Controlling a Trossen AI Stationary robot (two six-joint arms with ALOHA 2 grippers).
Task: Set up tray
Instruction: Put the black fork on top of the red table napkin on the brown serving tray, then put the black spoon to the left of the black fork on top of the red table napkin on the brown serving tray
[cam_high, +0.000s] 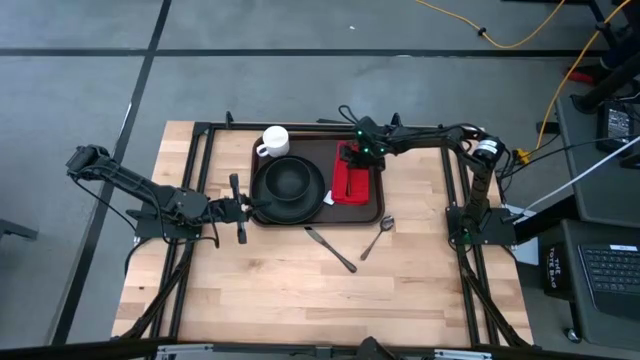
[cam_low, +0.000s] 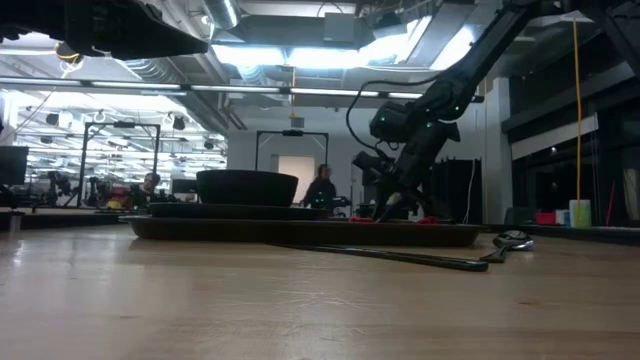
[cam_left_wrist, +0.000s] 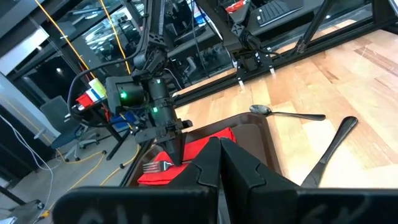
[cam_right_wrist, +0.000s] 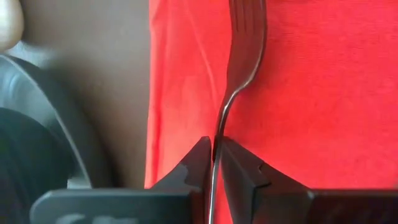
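A dark brown tray lies at the table's far middle. On it are a black plate with a bowl, a white mug and a red napkin. My right gripper hangs over the napkin's far part, shut on a silver fork. The fork's tines are over the napkin. My left gripper is shut on nothing and hovers by the tray's left edge. My right gripper pinches the fork's handle between its two fingers, which come slanting down from the table's far right. The handle runs back between them, and the tines point away over the red napkin. Whether the tines rest on the cloth, I cannot tell.
A knife and a spoon lie on the bare wood just near of the tray. Black frame rails run along the table's left, right and far sides. Open wood lies toward the near edge.
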